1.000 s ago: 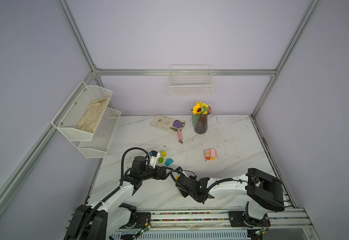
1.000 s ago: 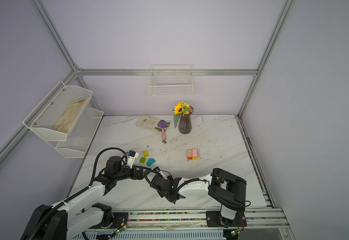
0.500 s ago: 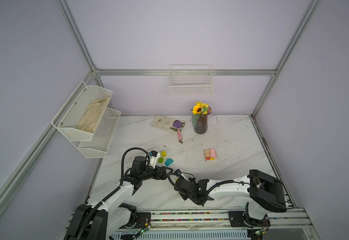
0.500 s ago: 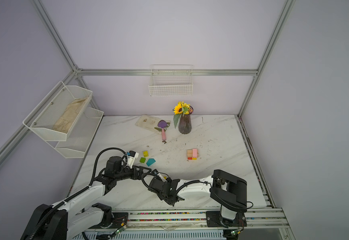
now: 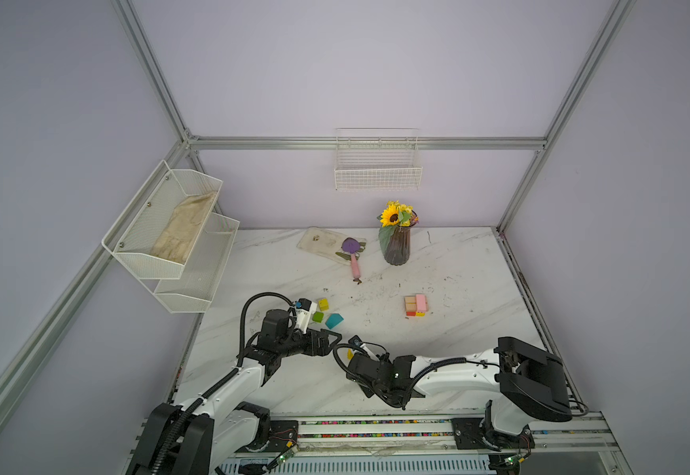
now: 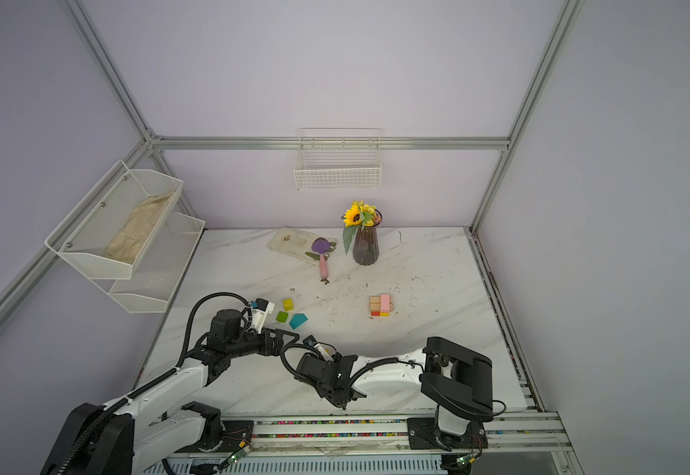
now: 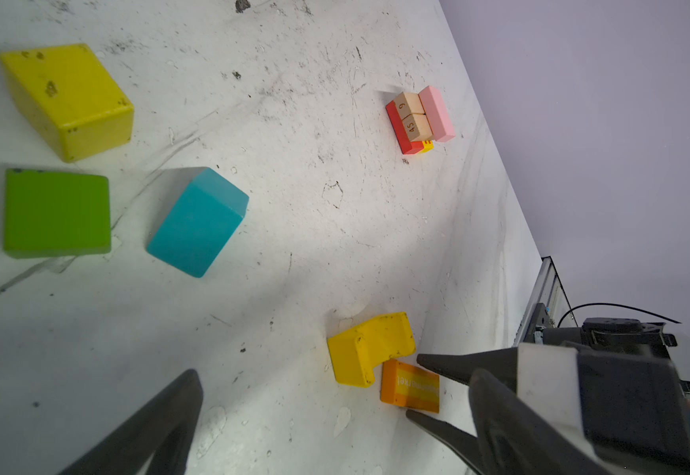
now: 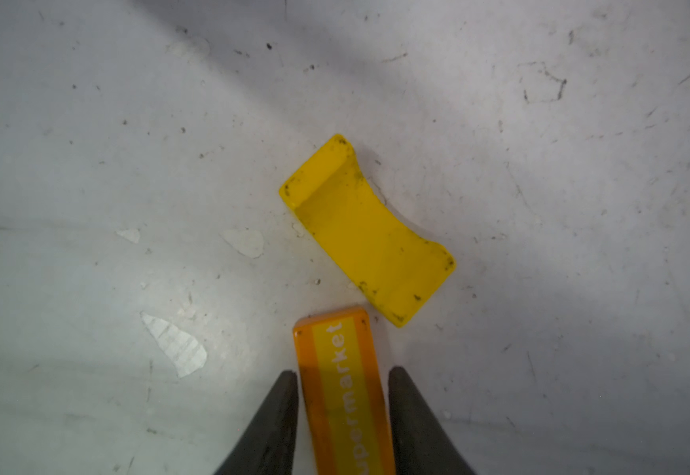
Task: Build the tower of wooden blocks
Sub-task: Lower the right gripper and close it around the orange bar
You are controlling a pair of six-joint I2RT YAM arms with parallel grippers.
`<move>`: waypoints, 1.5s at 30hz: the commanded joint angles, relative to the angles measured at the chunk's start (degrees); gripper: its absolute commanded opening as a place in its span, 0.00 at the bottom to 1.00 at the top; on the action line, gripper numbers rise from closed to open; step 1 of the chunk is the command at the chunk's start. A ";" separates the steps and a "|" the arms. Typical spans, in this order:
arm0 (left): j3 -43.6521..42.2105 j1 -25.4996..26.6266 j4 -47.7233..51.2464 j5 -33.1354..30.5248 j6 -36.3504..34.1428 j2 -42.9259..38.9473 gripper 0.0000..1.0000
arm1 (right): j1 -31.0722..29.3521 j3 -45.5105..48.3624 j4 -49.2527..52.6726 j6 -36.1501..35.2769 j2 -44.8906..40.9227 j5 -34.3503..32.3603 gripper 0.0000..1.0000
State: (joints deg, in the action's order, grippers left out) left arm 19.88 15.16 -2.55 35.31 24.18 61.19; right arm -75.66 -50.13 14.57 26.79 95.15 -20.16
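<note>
Right wrist view: right claw (image 8: 341,372) straddles one end of the orange bar (image 8: 337,341); bar lies flat on the tabletop (image 8: 129,144), "supermarket" printed along its yellow stripe; fingers (image 8: 277,411) run close along both long sides; I can't tell whether they pinch it or only flank it. Arch (image 8: 368,234) lies on its side just past the bar's free end; one corner is very near the bar, touching or not I can't say.

Left wrist view shows the same pair from the other side, arch just beside the bar, right claw's tips either side of the bar. Left claw (image 5: 333,343) is spread wide and holds nothing; it hangs low near the arch and bar, at the front of the tabletop.

Loose blocks sit by the left arm's wrist: yellow block (image 5: 323,304), green block (image 5: 318,317), teal block (image 5: 334,320); all flat on the tabletop, near each other but apart; teal one has a pointed end.

Tower (image 5: 416,305) stands right of centre in both top views, well apart from both claws; red block (image 7: 396,127) low on one side, a bit of orange-yellow at the bottom, two tan blocks (image 7: 411,117) marked 9 and 45, pink bar (image 7: 438,113) alongside them.

Vase (image 5: 396,249) with sunflower and scoop (image 5: 352,255) sit at the back.
</note>
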 commanded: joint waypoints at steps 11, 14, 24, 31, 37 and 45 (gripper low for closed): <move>1.99 0.32 -1.39 0.09 -1.68 0.94 1.00 | -0.63 -0.41 3.16 1.34 0.15 -1.29 0.48; 1.84 0.31 -1.55 0.17 -1.68 0.89 1.00 | -0.63 -0.34 3.14 1.69 0.47 -1.28 0.45; 1.93 0.31 -1.32 -0.10 -1.56 0.95 1.00 | -0.67 -1.85 4.40 1.81 1.73 -1.19 0.43; 2.36 0.31 -1.30 0.20 -1.77 1.92 1.00 | -0.66 -2.15 3.95 2.04 3.22 -0.55 0.43; 2.62 0.31 -1.05 0.26 -1.71 2.44 1.00 | -0.65 -1.25 4.07 3.14 0.87 -0.26 0.32; 2.39 0.31 -1.06 0.46 -1.73 1.68 1.00 | -0.68 0.75 4.98 5.31 -7.45 -7.49 0.26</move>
State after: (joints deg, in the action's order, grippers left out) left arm 19.90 15.16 -2.48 35.16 24.18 63.72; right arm -75.92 -50.39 18.26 30.44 92.25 -23.27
